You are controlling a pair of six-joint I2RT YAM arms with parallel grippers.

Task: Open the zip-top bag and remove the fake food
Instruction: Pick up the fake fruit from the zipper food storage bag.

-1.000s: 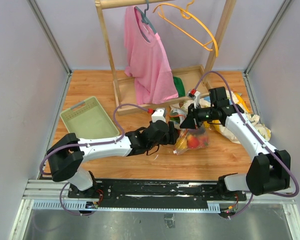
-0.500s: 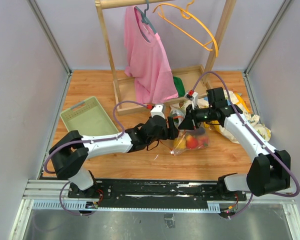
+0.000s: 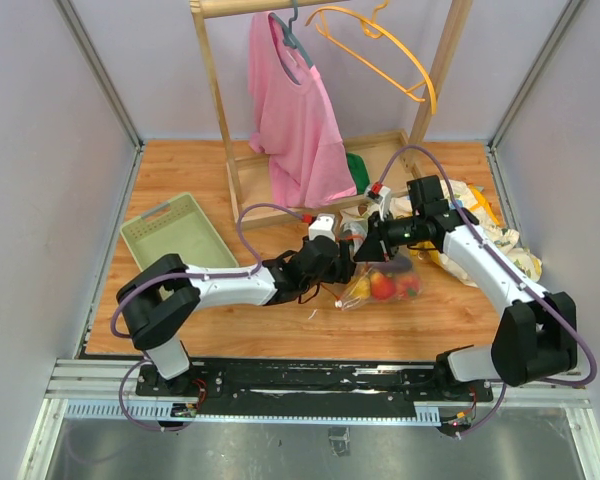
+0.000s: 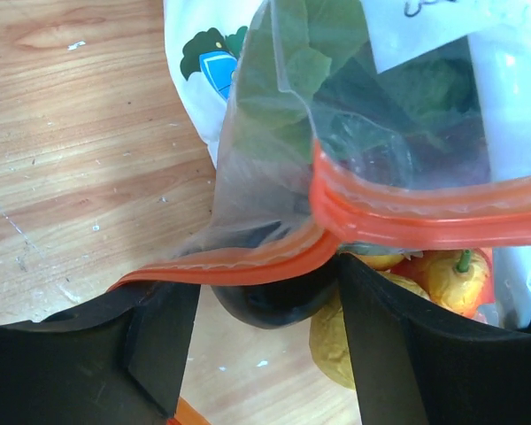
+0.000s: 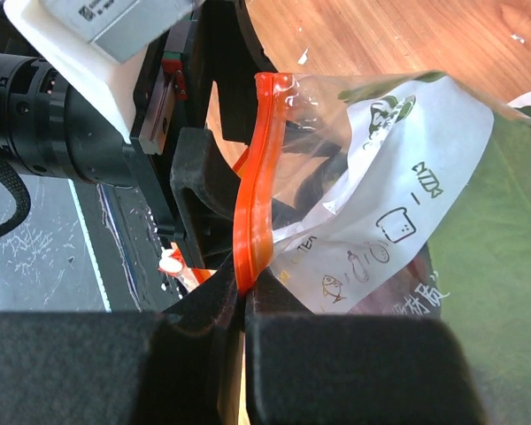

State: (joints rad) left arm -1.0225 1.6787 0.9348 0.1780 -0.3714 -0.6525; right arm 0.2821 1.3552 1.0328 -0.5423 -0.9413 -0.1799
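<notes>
The zip-top bag (image 3: 385, 282) lies mid-table, clear plastic with an orange-red zipper strip (image 4: 425, 217) and a white printed label (image 5: 398, 221). Fake food shows through it: a yellow piece (image 4: 336, 341), a red-orange piece with a green stem (image 4: 451, 279), and red and yellow pieces (image 3: 382, 286) in the top view. My right gripper (image 5: 245, 297) is shut on the zipper strip (image 5: 252, 212), holding the mouth up. My left gripper (image 4: 265, 292) is open at the mouth, one side of the strip lying across its fingertips (image 4: 159, 341). A dark rounded shape sits behind the jaws.
A pale green tray (image 3: 180, 235) stands at the left. A wooden rack (image 3: 220, 120) at the back holds a pink shirt (image 3: 295, 110) and a yellow hanger (image 3: 380, 45). Dinosaur-print cloth (image 3: 485, 235) lies bunched under my right arm.
My left arm has reached right, bringing its open gripper up to the bag's mouth. My right gripper has shifted slightly left with the strip, and the bag has shifted with it.
</notes>
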